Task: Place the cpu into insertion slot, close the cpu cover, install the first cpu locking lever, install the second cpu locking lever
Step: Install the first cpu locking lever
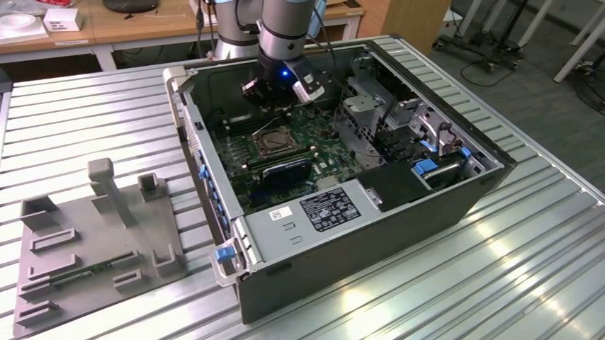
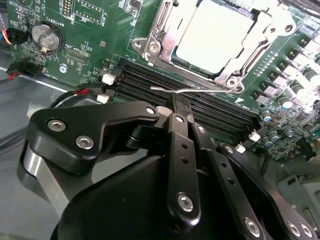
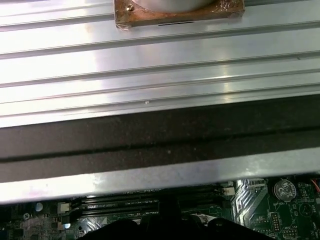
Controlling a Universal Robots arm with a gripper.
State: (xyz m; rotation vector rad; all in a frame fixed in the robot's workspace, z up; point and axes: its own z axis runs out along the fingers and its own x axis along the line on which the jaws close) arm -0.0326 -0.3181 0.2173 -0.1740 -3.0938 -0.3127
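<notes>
My black, multi-link gripper (image 2: 182,107) hangs just above the row of long black memory slots (image 2: 165,92), its fingers (image 2: 181,114) drawn together into one narrow tip with nothing held between them. Right at that tip, over the memory slots, runs a thin silvery wire lever (image 2: 172,90), one of the locking levers, which looks free, not yet tucked under its catch. Just past the memory slots sits the insertion slot (image 2: 220,35), a square socket framed in silvery metal, and the pale silvery-tan square cpu (image 2: 215,30) already lies flat inside it. The thin silvery cpu cover (image 2: 235,60), a frame plate with a cut-out centre, appears folded down around the chip, so I judge the lever work is the step in hand. To do it well I should keep my closed tip squarely on the wire so it cannot slip off sideways, push evenly so the rod bends as little as possible, and stay off the memory slots beneath it. Beyond the socket the green motherboard (image 2: 90,30) spreads out, a round coin battery (image 2: 46,36) off to one side. In the exterior view, I hover inside the open dark computer case (image 1: 378,234), beside the insertion slot (image 1: 268,141).
</notes>
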